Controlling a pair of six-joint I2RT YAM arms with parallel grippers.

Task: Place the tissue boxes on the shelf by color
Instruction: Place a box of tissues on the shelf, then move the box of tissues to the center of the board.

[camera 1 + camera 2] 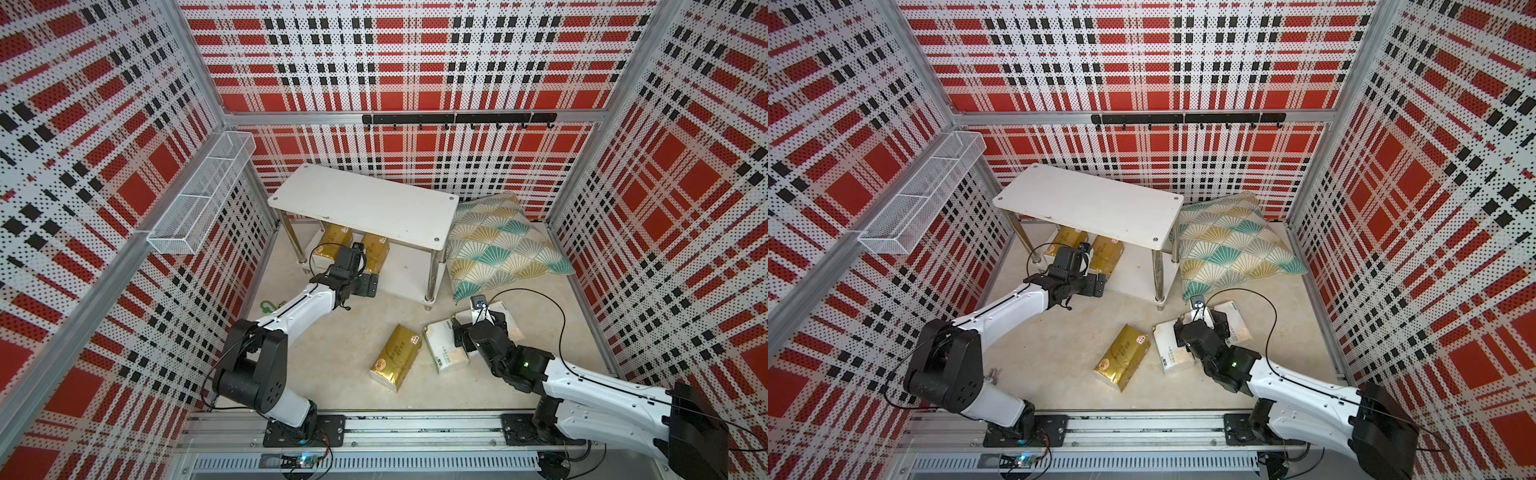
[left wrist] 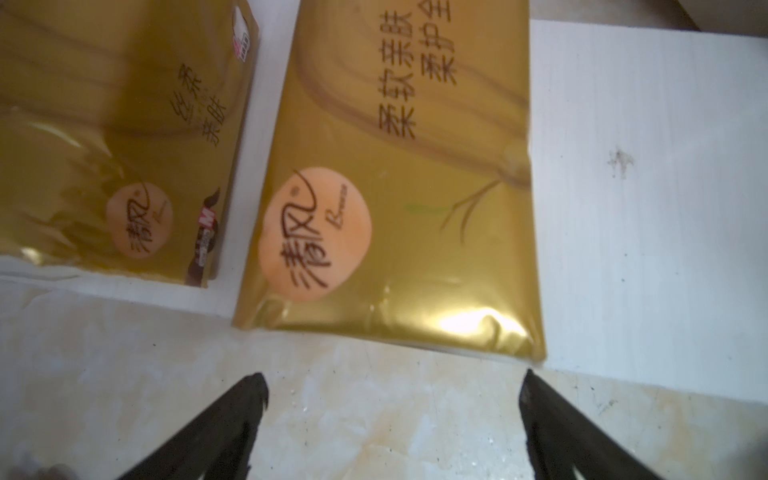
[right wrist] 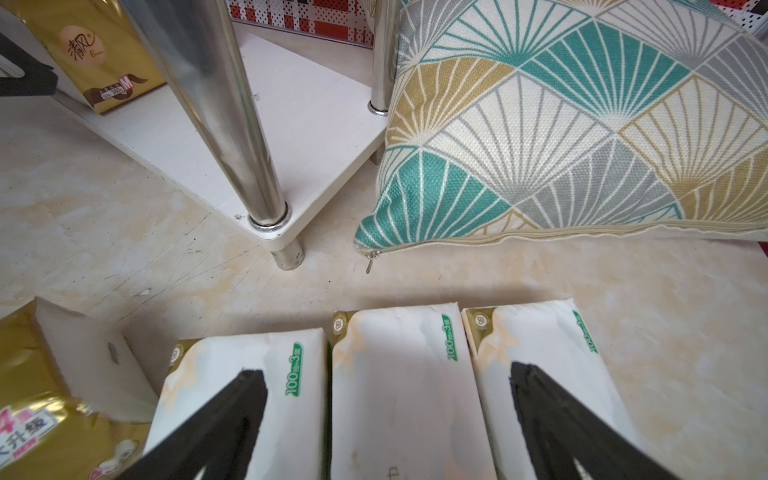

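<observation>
The shelf (image 1: 361,203) stands at the back, and two gold tissue boxes (image 1: 334,241) (image 1: 376,247) lie side by side on its lower board (image 2: 644,208). My left gripper (image 2: 392,382) is open and empty over the floor, just short of the nearer gold pack (image 2: 407,187). A third gold pack (image 1: 397,357) lies on the floor. Three white packs sit side by side on the floor in the right wrist view. My right gripper (image 3: 386,374) is open above the middle one (image 3: 399,345), its fingers over the two outer packs (image 3: 208,361) (image 3: 540,332).
A teal-and-gold pillow (image 1: 498,245) leans right of the shelf, near the white packs. A chrome shelf leg (image 3: 232,124) stands ahead of the right gripper. A white wire basket (image 1: 203,195) hangs on the left wall and a black hook rail (image 1: 457,118) on the back wall.
</observation>
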